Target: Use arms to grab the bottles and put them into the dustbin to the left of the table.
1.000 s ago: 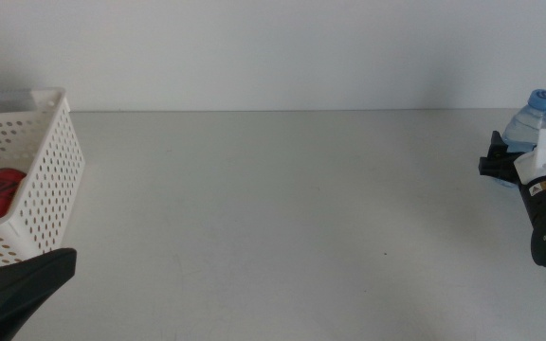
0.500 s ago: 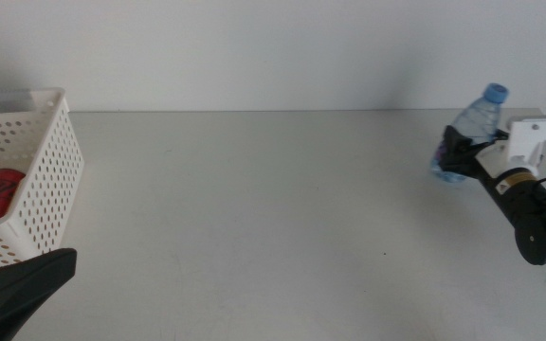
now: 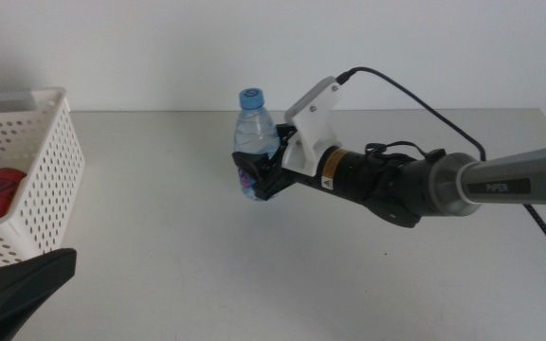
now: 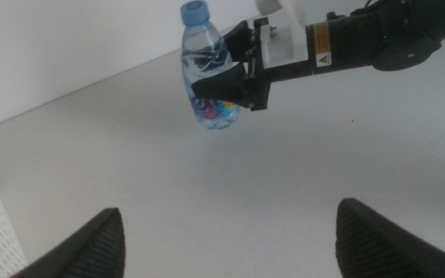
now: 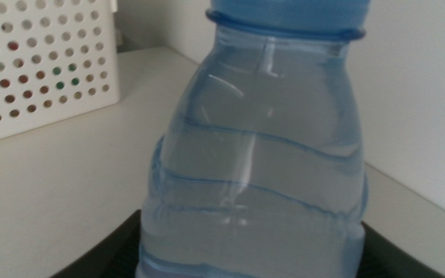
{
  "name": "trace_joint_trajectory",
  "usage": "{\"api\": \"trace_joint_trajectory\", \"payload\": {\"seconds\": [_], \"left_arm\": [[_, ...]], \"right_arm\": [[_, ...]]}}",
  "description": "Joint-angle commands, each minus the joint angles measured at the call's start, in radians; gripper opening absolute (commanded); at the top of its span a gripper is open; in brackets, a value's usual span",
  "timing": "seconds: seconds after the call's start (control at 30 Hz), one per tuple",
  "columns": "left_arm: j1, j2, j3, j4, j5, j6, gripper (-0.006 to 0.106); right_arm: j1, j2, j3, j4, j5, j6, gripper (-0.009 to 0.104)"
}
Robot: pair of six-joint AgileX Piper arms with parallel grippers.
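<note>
Off-white table – matte, unmarked; 1 white perforated dustbin sits at its left edge.

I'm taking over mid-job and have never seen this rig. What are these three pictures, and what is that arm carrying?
They come from three cameras at one moment. The middle view looks down over the off-white table. The right arm reaches in from the right; its tool is shut on a small water bottle with a blue cap, lifted above the table. The right wrist view is that arm's own camera, so the bottle fills it. The left wrist view shows the waiting left tool, open, watching the same bottle. At the left stands the white perforated dustbin with a red can inside.
</note>
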Motion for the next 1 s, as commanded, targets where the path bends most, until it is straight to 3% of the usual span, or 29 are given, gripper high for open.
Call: {"api": "trace_joint_trajectory", "payload": {"seconds": [0.0,0.17,0.47,0.5,0.57,0.6,0.7,0.8,0.97], "left_arm": [[-0.008,0.006,-0.023,-0.009,-0.076,-0.003,0.094],[-0.008,0.006,-0.023,-0.009,-0.076,-0.003,0.094],[-0.008,0.006,-0.023,-0.009,-0.076,-0.003,0.094],[-0.008,0.006,-0.023,-0.009,-0.076,-0.003,0.094],[-0.008,0.006,-0.023,-0.009,-0.076,-0.003,0.094],[-0.008,0.006,-0.023,-0.009,-0.076,-0.003,0.094],[-0.008,0.006,-0.023,-0.009,-0.076,-0.003,0.094],[-0.008,0.006,-0.023,-0.009,-0.076,-0.003,0.094],[-0.008,0.006,-0.023,-0.009,-0.076,-0.003,0.094]], "right_arm": [[0.049,-0.056,-0.085,0.025,-0.025,-0.002,-0.001],[0.115,-0.009,-0.138,0.028,-0.023,-0.004,-0.001],[0.127,0.041,-0.139,0.033,-0.027,-0.025,0.004],[0.127,0.041,-0.139,0.033,-0.030,-0.017,0.020],[0.127,0.039,-0.138,0.033,-0.030,-0.014,0.031],[0.125,0.035,-0.129,0.031,-0.030,-0.002,0.046],[0.123,0.011,-0.094,0.033,-0.037,0.016,0.065],[0.117,-0.036,-0.036,0.034,-0.028,0.031,0.075],[0.093,-0.153,0.088,0.031,-0.028,0.044,0.075]]}}
